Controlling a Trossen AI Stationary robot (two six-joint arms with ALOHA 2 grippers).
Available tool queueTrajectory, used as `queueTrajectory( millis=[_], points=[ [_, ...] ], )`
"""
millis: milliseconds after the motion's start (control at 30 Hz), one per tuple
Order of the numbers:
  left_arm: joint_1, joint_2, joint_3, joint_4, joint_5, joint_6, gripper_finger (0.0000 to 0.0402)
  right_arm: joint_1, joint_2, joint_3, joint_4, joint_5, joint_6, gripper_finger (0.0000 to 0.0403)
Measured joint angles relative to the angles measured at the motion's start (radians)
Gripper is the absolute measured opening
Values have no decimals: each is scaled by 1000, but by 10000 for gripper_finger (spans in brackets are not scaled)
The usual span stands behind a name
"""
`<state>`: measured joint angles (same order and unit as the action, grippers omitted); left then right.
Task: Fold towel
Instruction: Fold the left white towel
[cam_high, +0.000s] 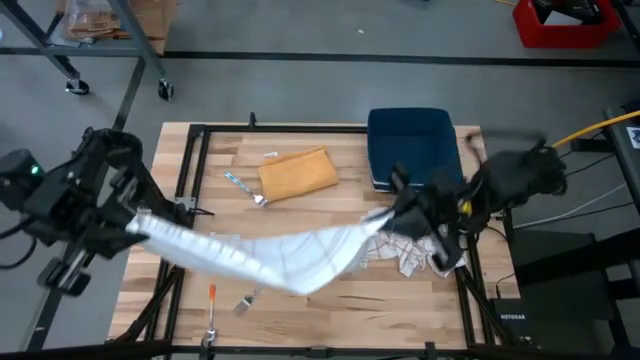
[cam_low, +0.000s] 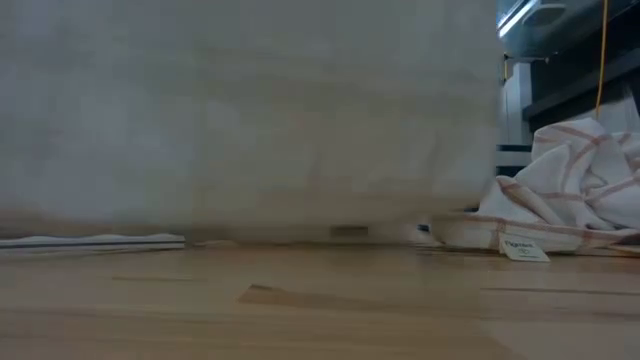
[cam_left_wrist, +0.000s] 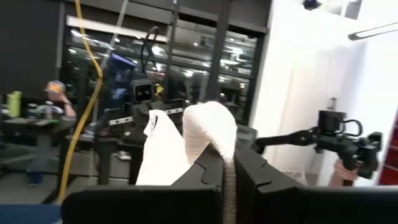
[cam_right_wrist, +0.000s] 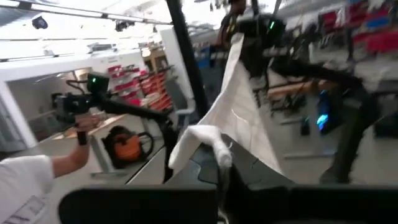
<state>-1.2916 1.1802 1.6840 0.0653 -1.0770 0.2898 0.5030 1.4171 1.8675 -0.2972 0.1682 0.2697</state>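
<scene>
A white towel (cam_high: 270, 255) hangs stretched between my two grippers above the wooden table (cam_high: 330, 310) and sags in the middle. In the low view it fills most of the picture as a pale sheet (cam_low: 250, 120), its lower edge close to the table top. My left gripper (cam_high: 140, 225) is shut on the towel's left end, over the table's left edge. My right gripper (cam_high: 388, 220) is shut on its right end, right of the middle. My left gripper pinches a bunched corner of the towel (cam_left_wrist: 211, 127) between its two fingers, and a lump of cloth sticks out past them. The fingers lie about level. From there the towel runs off toward the other arm, clear of the table at this end. My right gripper pinches a bunched corner of the towel (cam_right_wrist: 200, 140) between its two fingers, with a wad of cloth showing above them. The fingers lie about level. The towel stretches away from here as a sheet (cam_right_wrist: 239, 99) toward my left gripper, lifted at this end.
A crumpled white towel with red stripes (cam_high: 415, 255) lies under my right arm. An orange cloth (cam_high: 297, 172) and a dark blue tray (cam_high: 413, 148) sit at the far side. Cutlery (cam_high: 243, 187) and small tools (cam_high: 212, 295) lie on the table. A person's hand (cam_right_wrist: 81, 134) holds a camera rig beyond the table.
</scene>
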Motion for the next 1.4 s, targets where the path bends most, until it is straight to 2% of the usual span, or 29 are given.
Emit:
queueTrajectory(
  millis=[200, 267, 333, 433, 467, 600, 767, 933, 1233, 1333, 1400],
  points=[
    [-57, 62, 0, -1, -6, -47, 0, 106, 57, -1, 61, 95, 15, 5],
    [-70, 84, 0, -2, -56, -35, 0, 134, 62, -1, 58, 157, 8, 5],
    [-79, 106, 0, -3, -178, -1, 0, 150, 63, -1, 28, 227, -13, 5],
    [-89, 135, 0, -7, -442, 62, 0, 152, 63, -1, -38, 338, -16, 5],
    [-89, 141, 0, -21, -483, 82, 0, 151, 63, -1, -65, 368, -15, 5],
    [-72, 142, -6, -105, -488, 84, 0, 119, 68, -1, -175, 446, -9, 5],
    [-25, 113, -24, -303, -494, -30, 0, 74, 75, -1, -302, 450, 19, 5],
    [10, 66, -40, -619, -494, -325, 0, 34, 76, -1, -443, 456, 21, 5],
    [18, -21, -41, -1372, -492, -1109, 0, -36, 101, -1, -729, 497, 69, 5],
    [18, -36, -41, -1590, -440, -1349, 0, -58, 125, -10, -801, 496, 90, 5],
    [21, -45, -51, -1632, -365, -1451, 0, -72, 137, -40, -815, 496, 96, 5]
  ],
)
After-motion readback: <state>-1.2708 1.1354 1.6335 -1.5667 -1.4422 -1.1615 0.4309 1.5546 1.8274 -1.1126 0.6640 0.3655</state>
